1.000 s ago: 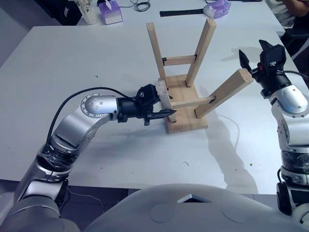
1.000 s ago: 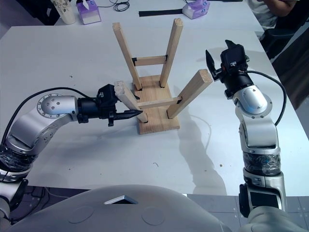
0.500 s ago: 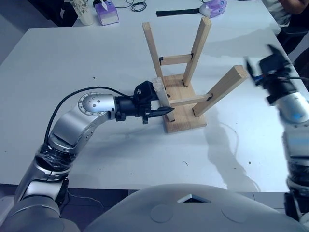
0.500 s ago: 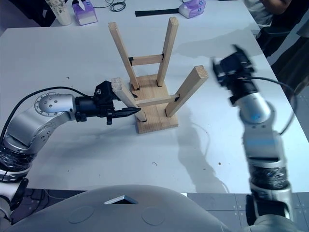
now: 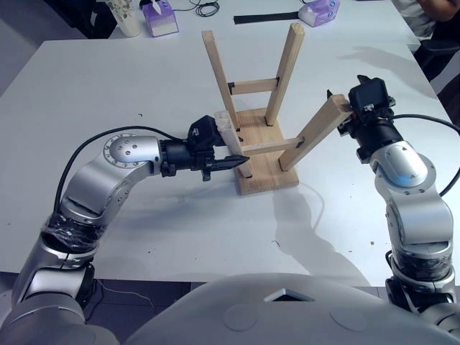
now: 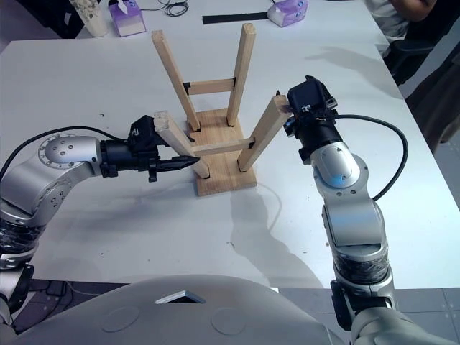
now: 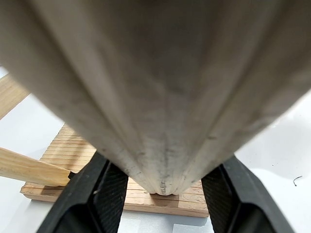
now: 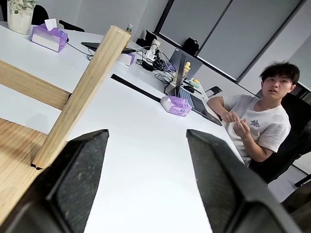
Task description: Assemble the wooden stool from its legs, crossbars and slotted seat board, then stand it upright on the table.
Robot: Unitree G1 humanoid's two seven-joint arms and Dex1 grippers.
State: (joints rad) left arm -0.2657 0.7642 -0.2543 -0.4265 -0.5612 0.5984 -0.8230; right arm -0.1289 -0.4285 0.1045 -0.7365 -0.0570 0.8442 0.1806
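Observation:
The wooden stool lies upside down on the white table, with its slotted seat board flat and its legs pointing up. Two far legs stand joined by a crossbar. My left gripper is shut on the near left leg, which looms between its fingers in the left wrist view. The right leg leans outward, tied in by a second crossbar. My right gripper is open at that leg's top end, with nothing between its pads.
Two purple tissue boxes, a patterned cup, a black strip and cables lie along the table's far edge. A dark chair stands off the far right corner. Bare tabletop spreads left of and in front of the stool.
My right gripper has swung in from farther right to the top end of the leaning leg. My left gripper has kept its hold on the near left leg. The head view has shifted slightly.

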